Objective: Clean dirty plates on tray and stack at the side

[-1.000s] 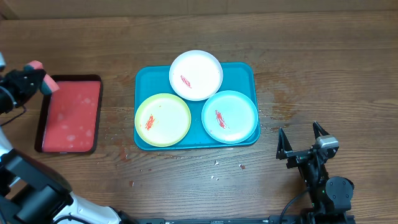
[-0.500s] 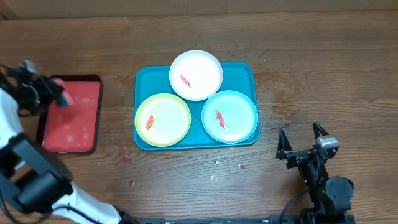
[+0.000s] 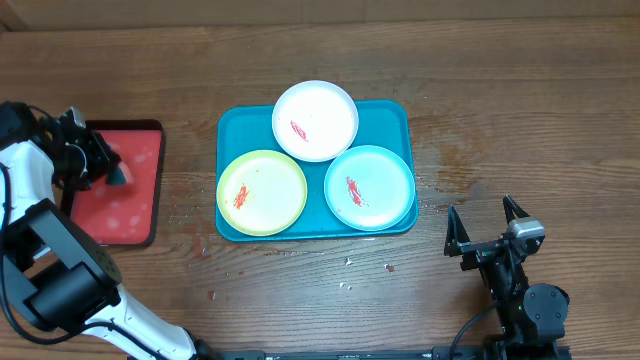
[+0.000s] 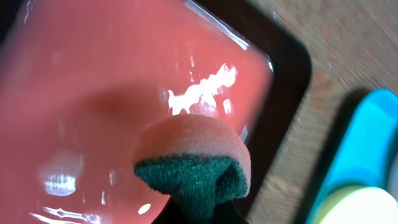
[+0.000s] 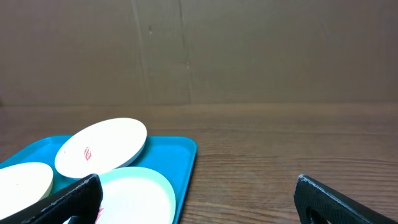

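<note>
The left gripper (image 3: 106, 169) held a sponge (image 4: 193, 155) over the wet red tray (image 3: 140, 215), evidently to soak it; the smeared plates (image 3: 262, 192) sat on the teal tray (image 3: 396, 114), well to its right.

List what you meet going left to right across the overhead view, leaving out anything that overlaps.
red tray → yellow-green plate → white plate → aqua plate → right hand

The left pincer (image 3: 106, 166) has moved from the far-left corner of the red tray (image 3: 135, 205) to over its far half. Its sponge (image 4: 193, 155) now shows green from overhead.
</note>
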Robot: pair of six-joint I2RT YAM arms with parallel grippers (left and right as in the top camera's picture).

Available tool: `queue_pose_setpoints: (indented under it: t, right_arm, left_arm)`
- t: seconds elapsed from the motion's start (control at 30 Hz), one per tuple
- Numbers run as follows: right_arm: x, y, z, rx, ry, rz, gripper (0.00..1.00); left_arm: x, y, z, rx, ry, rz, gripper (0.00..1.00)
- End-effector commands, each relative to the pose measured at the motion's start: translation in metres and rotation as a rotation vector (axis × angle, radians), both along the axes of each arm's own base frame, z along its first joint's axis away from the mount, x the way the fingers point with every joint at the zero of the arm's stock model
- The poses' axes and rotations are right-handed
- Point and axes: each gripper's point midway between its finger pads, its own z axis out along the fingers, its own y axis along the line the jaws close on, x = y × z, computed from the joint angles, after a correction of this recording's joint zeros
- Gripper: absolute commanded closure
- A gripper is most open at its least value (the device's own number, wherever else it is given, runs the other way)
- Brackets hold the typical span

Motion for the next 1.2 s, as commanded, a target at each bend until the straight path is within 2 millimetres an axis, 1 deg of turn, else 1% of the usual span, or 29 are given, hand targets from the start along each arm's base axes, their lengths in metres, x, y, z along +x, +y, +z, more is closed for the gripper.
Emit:
queue_pose_setpoints:
  t: [0.0,0.03,0.07,0.13,0.17,0.23,0.3,0.4,0.47,0.6,0.63,0.73,0.8,0.83,0.87,1.0,1.07,1.17]
  right_arm:
    - [0.000,-0.003,-0.001,0.000,-0.005,-0.016,0.00]
    - [0.000,-0.003,-0.001,0.000,-0.005,-0.015,0.00]
    - [0.000,-0.003,-0.001,0.000,-0.005,-0.016,0.00]
    - [0.000,-0.003,-0.001,0.000,-0.005,-0.015,0.00]
    - [0.000,-0.003,-0.001,0.000,-0.005,-0.016,0.00]
    - [0.000,-0.003,-0.001,0.000,-0.005,-0.016,0.00]
    - [0.000,-0.003,-0.001,0.000,-0.005,-0.015,0.00]
    - [0.000,-0.003,-0.001,0.000,-0.005,-0.016,0.00]
    - [0.000,-0.003,-0.001,0.000,-0.005,-0.016,0.00]
    - [0.000,-0.003,-0.001,0.000,-0.005,-0.016,0.00]
    - [0.000,-0.003,-0.001,0.000,-0.005,-0.016,0.00]
    - [0.000,-0.003,-0.001,0.000,-0.005,-0.016,0.00]
    - [0.000,-0.003,-0.001,0.000,-0.005,-0.016,0.00]
    - [0.000,-0.003,-0.001,0.000,-0.005,-0.016,0.00]
    - [0.000,-0.003,-0.001,0.000,-0.005,-0.015,0.00]
    - [0.000,-0.003,-0.001,0.000,-0.005,-0.016,0.00]
    - [0.000,-0.003,-0.001,0.000,-0.005,-0.015,0.00]
    - [0.000,-0.003,-0.001,0.000,-0.005,-0.016,0.00]
  left_arm:
    - [0.019,0.014,0.119,0.100,-0.201,0.029,0.96]
    - [0.016,0.011,0.140,0.116,-0.224,0.028,0.96]
    - [0.013,0.009,0.156,0.129,-0.242,0.028,0.96]
    - [0.006,0.000,0.186,0.155,-0.286,0.025,0.96]
    - [0.003,-0.006,0.197,0.155,-0.302,0.034,0.95]
    - [-0.004,-0.021,0.207,0.125,-0.299,0.050,0.96]
    - [-0.013,-0.043,0.203,0.068,-0.245,0.051,0.96]
    - [-0.018,-0.078,0.182,0.006,-0.141,-0.017,0.96]
    - [-0.017,-0.104,0.160,-0.037,-0.069,-0.078,0.96]
    - [-0.017,-0.169,0.108,-0.122,0.061,-0.232,0.96]
    - [-0.016,-0.187,0.092,-0.131,0.091,-0.279,0.96]
    - [-0.012,-0.230,0.053,-0.137,0.139,-0.384,0.96]
    - [-0.009,-0.255,0.027,-0.143,0.174,-0.419,0.96]
    - [-0.008,-0.263,0.016,-0.135,0.196,-0.421,0.96]
    - [-0.008,-0.272,0.000,-0.107,0.238,-0.409,0.96]
    - [-0.013,-0.289,-0.040,0.028,0.343,-0.395,0.96]
    - [-0.016,-0.292,-0.052,0.096,0.375,-0.384,0.96]
    - [-0.018,-0.291,-0.056,0.171,0.389,-0.366,0.96]
